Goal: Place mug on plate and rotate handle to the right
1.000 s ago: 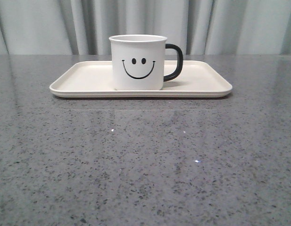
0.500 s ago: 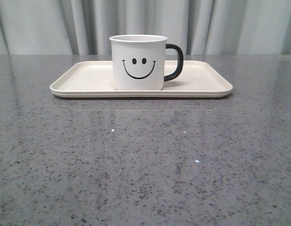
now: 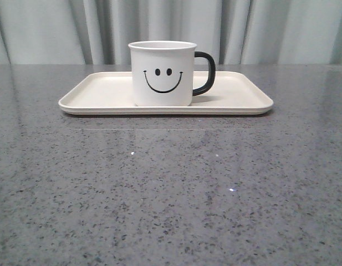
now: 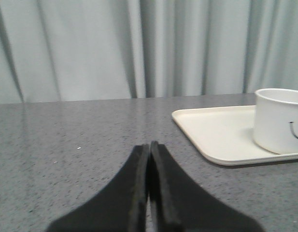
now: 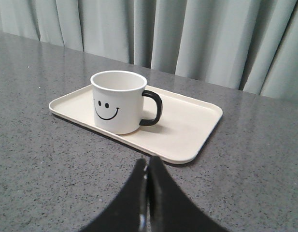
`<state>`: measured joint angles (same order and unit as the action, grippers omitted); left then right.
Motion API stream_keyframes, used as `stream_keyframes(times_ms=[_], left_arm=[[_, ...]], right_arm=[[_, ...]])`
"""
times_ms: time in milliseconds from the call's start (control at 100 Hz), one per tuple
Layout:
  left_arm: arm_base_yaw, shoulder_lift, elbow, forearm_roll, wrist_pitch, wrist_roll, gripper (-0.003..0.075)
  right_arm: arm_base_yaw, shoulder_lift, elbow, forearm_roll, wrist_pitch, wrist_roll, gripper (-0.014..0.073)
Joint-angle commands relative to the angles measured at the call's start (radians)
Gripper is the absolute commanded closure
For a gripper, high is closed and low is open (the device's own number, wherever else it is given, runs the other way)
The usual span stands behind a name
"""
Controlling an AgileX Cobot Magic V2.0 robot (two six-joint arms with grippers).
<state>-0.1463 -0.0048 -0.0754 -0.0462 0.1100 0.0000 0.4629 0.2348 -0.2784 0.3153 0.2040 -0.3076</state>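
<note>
On plate (image 3: 237,94), upright mug (image 3: 162,75), handle (image 3: 206,72) pointing right, both jaws pressed together, seemingly empty.

Dark grey speckled stone tabletop (image 3: 171,194) was glossy, caught small light glints. Pale grey-green pleated curtain (image 3: 270,30) hung across the whole back, behind the far edge.

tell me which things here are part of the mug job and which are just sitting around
Part of the job:
- mug, upright on the plate
- plate
- handle, pointing right in the front view

Just there:
- grey speckled table
- pale curtain behind
- left pincer and right pincer, both shut, holding nothing
</note>
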Motion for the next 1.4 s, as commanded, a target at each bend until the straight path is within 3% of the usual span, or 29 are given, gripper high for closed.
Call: stream_keyframes(times_ms=[0,240,450,1390], left_arm=[[0.059,-0.031,-0.01,0.002,-0.095,0.0,0.0739],[0.195,-0.033,0.085,0.002,-0.189,0.0,0.0739],[0.195,-0.033,0.084,0.002,-0.134,0.0,0.0739],[0.191,-0.033,0.084,0.002,-0.134,0.0,0.0739]], right_arm=[[-0.005,0.007,-0.025,0.006,-0.085,0.001,0.0663],[-0.005,0.007,-0.025,0.006,-0.085,0.001,0.0663],[-0.005,0.007,-0.025,0.006,-0.085,0.001,0.0663],[-0.005,0.007,-0.025,0.006,-0.085,0.001,0.0663]])
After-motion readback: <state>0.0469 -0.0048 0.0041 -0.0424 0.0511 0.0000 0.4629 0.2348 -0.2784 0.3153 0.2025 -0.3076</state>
